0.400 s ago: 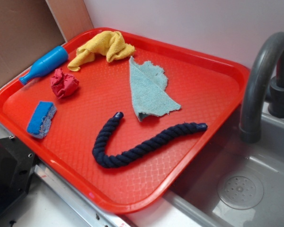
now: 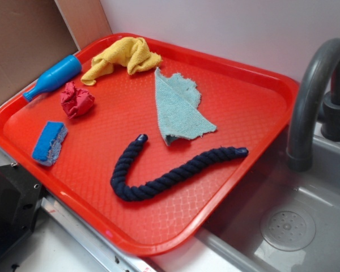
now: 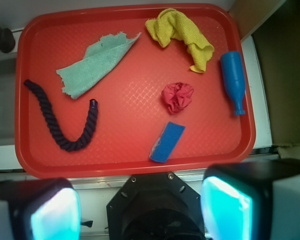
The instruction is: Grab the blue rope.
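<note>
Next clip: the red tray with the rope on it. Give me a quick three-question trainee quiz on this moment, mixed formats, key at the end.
1. True or false: the thick dark navy twisted rope lies in a bent V shape on the red plastic tray.
2. Which item lies closest to the rope's shorter end? A) crumpled yellow cloth B) flat pale teal cloth C) bright blue plastic bottle
3. Fill in: in the wrist view, the tool sits outside the tray's near edge, jaws spread, holding ____.

Key:
1. True.
2. B; the rope's capped tip sits just beside that cloth's corner.
3. Nothing; the rope lies untouched on the tray.
</note>
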`<state>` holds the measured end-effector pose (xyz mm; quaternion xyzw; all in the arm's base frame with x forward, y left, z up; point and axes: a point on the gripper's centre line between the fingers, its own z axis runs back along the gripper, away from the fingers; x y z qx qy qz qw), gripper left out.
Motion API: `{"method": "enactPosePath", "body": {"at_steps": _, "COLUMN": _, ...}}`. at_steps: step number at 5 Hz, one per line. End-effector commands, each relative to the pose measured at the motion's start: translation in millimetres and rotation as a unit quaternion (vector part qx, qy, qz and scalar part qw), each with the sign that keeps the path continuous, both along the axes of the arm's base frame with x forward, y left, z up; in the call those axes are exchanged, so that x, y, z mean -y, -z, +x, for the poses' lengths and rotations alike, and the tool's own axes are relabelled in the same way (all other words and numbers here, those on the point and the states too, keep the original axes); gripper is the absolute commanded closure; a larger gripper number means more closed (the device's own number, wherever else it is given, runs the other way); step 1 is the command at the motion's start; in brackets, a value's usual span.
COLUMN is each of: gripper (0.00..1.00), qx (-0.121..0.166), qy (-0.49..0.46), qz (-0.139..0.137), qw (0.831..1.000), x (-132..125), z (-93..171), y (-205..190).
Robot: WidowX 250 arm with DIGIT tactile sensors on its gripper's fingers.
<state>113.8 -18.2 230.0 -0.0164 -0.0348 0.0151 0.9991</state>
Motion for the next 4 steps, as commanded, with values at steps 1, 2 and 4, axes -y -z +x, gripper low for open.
{"method": "enactPosePath", "body": {"at_steps": 1, "gripper": 0.0, "qx": 0.049, "qy": 0.096, "qz": 0.019, "qw": 0.994, "x": 56, "z": 26, "y": 10}}
{"method": "enactPosePath", "body": {"at_steps": 2, "gripper": 0.0, "qx": 0.065, "qy": 0.184, "qz": 0.0, "qw": 0.981, "x": 90, "z": 35, "y": 23}}
{"method": "enactPosePath", "body": {"at_steps": 4, "gripper": 0.0, "qx": 0.043, "qy": 0.265, "qz": -0.018, "qw": 0.963, "x": 118, "z": 68, "y": 80}}
